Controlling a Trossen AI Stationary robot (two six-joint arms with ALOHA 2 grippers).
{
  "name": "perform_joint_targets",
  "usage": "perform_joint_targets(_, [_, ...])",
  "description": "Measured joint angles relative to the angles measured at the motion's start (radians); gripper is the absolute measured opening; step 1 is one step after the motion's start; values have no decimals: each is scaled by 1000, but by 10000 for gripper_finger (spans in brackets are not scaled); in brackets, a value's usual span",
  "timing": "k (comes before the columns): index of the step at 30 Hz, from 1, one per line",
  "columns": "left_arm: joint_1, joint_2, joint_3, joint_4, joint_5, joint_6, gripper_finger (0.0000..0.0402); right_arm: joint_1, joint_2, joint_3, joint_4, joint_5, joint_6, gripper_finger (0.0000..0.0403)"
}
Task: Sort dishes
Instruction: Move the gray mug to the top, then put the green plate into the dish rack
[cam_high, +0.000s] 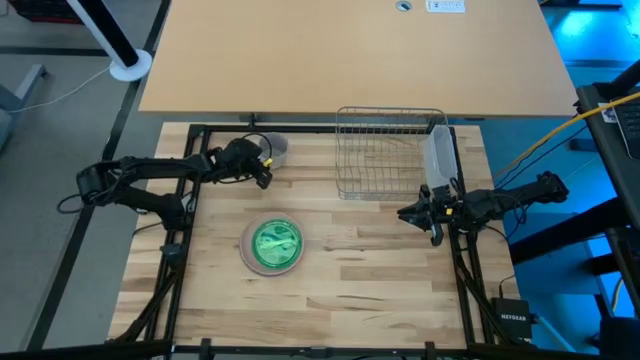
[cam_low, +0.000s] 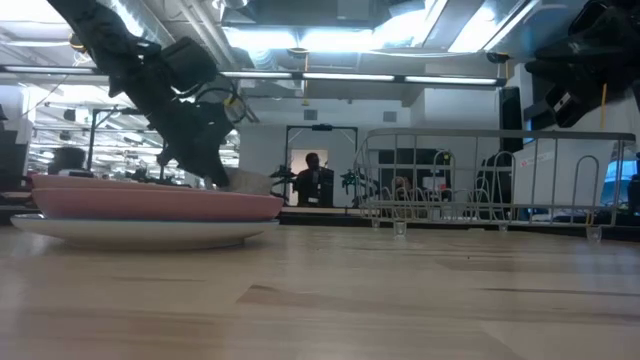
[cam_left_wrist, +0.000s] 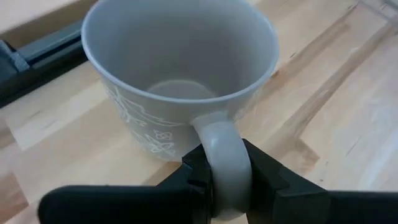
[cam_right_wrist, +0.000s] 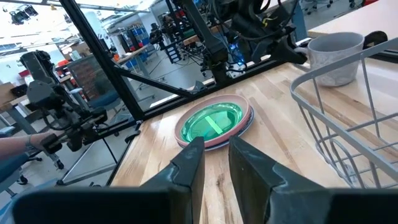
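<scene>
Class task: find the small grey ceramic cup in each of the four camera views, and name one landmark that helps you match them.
High view: small grey ceramic cup at upper left, at the left hand.
Low view: only its rim shows, behind the stacked plates.
Left wrist view: fills the picture, handle between the fingers.
Right wrist view: upper right.
Shared landmark: wire dish rack, seen in three views.

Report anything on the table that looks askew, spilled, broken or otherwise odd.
Nothing stands out. The grey cup stands upright and intact, its handle pinched by the left gripper. The plates sit in a neat stack, green on top. The wire rack stands level. No spills on the table.
</scene>
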Motion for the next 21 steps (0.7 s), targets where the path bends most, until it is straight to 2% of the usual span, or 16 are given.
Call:
perform_joint_targets(6, [19,0,-18,23,-1,8,46,0,0,0,0,1,-21,78])
perform_joint_targets(14, [19,0,-19,13,-7,-120,159,0,0,0,0,1,-21,78])
perform_joint_targets(17, [19,0,-19,6,-6,-151,182,0,0,0,0,1,-21,78])
perform_joint_targets(21, [19,-1,-19,-11,8,-183,193,0,0,0,0,0,-21,78])
